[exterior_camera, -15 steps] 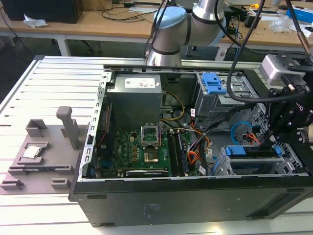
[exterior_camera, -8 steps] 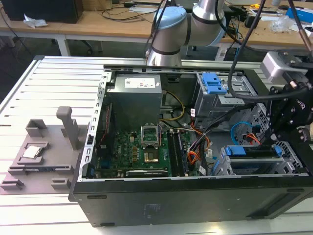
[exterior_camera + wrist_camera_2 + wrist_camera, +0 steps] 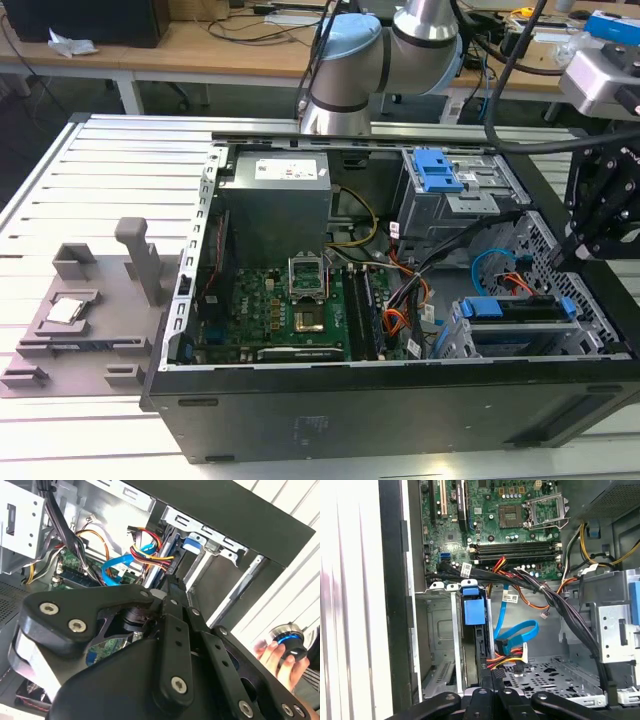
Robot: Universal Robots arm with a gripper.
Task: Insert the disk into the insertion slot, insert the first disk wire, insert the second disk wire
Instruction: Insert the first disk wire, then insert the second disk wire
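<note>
The disk [image 3: 520, 309], in its blue carrier [image 3: 473, 611], sits inside the insertion slot [image 3: 520, 340], a silver cage at the case's corner on the exterior view's right. My gripper [image 3: 557, 262] hangs just above the disk's rear end. Its fingers [image 3: 485, 676] are shut beside the black plug of a red, yellow and orange disk wire [image 3: 509, 658], which ends right at the tips [image 3: 172, 582]. A blue flat disk wire [image 3: 517, 631] loops loose beside it, and its plug lies free near the disk. In the second wrist view the coloured wire [image 3: 150, 547] runs just beyond the fingertips.
A taller grey cage with a blue ribbed tab [image 3: 437, 170] stands behind the slot. Black cable bundles [image 3: 555, 602] cross the case above the motherboard [image 3: 290, 305]. A person's hand [image 3: 277, 655] holds a knob outside the case. A grey fixture [image 3: 80, 300] lies on the slatted table.
</note>
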